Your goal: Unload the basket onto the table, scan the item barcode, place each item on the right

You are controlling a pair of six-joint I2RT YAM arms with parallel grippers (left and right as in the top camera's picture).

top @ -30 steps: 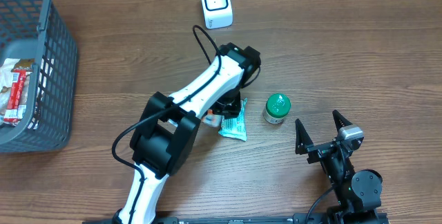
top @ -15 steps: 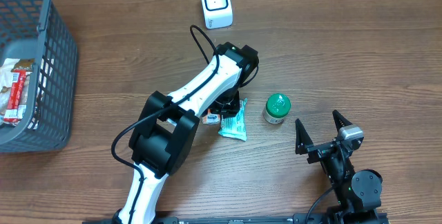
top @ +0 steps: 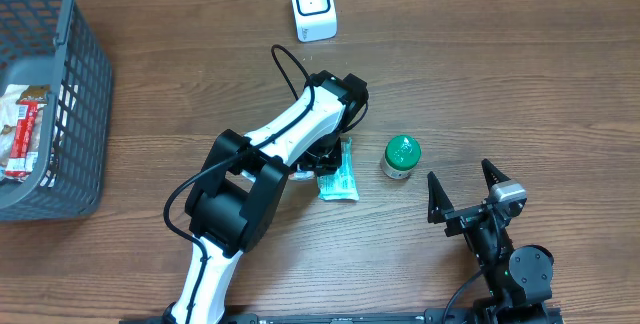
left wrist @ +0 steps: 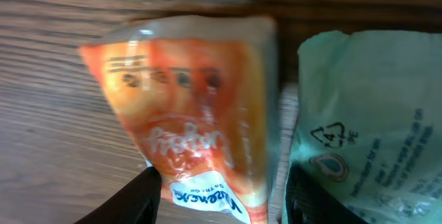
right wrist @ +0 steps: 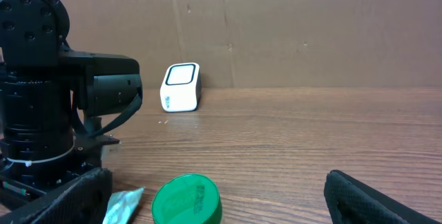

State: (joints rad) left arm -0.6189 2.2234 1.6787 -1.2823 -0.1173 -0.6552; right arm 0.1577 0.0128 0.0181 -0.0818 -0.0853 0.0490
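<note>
Between the left fingers (left wrist: 141,198), close under the wrist camera, lies the orange sachet (left wrist: 200,127). It is a glossy, crinkled wedge with pale lettering and a white strip at its lower edge, flat on the table (top: 500,74) near the middle. One black fingertip stands at each side of its narrow end; whether they pinch it or only straddle it cannot be told.

Just beside it on the right lies a mint-green plastic packet (left wrist: 366,127), matte, with a recycling mark. The edges of the two look to be touching or nearly so.

From overhead, the white-and-black left arm (top: 290,129) leans over both and hides most of the sachet. Near the packet, on its right, stands a small jar with a round green lid (top: 401,156).

At the far edge of the wood-grain table sits the barcode scanner (top: 313,6), a white, rounded block with a dark window, well apart from the sachet.

A grey plastic lattice basket (top: 70,114) at the far left holds snack wrappers (top: 22,129).

The right fingers (top: 437,196) are spread wide and grip nothing, near the front edge.
</note>
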